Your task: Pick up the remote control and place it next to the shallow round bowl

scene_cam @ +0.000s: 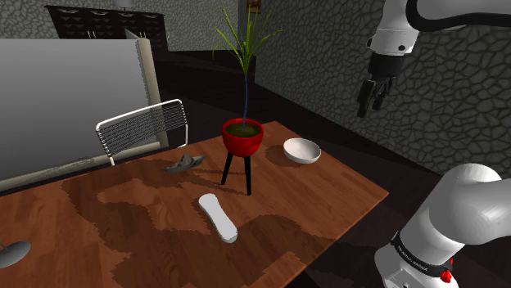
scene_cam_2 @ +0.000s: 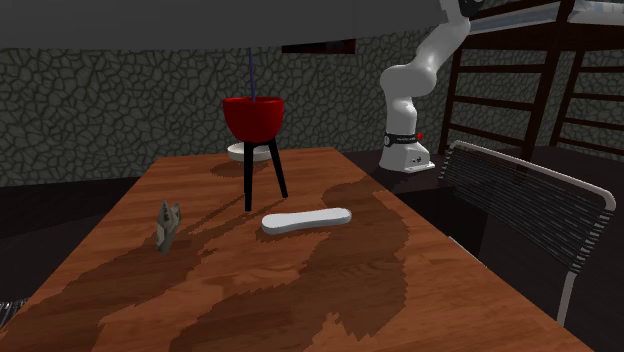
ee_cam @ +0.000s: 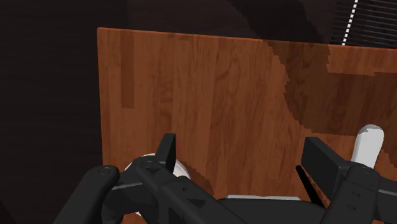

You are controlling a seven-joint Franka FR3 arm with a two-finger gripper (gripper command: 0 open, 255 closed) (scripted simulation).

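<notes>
The remote control (scene_cam: 217, 217) is a long white bar lying flat on the wooden table (scene_cam: 327, 204), in front of the plant stand. It also shows as the remote (scene_cam_2: 306, 219) in the second exterior view, and one rounded end of the remote (ee_cam: 369, 143) shows past one finger. The shallow round bowl (scene_cam: 301, 150) is white and sits near the table's far right corner in the shoulder view. The bowl (scene_cam_2: 240, 152) is partly hidden behind the red pot. My gripper (scene_cam: 370, 105) hangs open high above and beyond that corner, holding nothing. In the wrist view the gripper (ee_cam: 245, 159) has bare table between its fingers.
A red pot (scene_cam: 243, 137) with a tall plant stands on black legs between remote and bowl. A grey crumpled object (scene_cam: 184, 163) lies to its left in the shoulder view. A wire-backed chair (scene_cam: 143, 127) stands at the far edge. Another grey object (scene_cam: 12, 254) lies at the lower left.
</notes>
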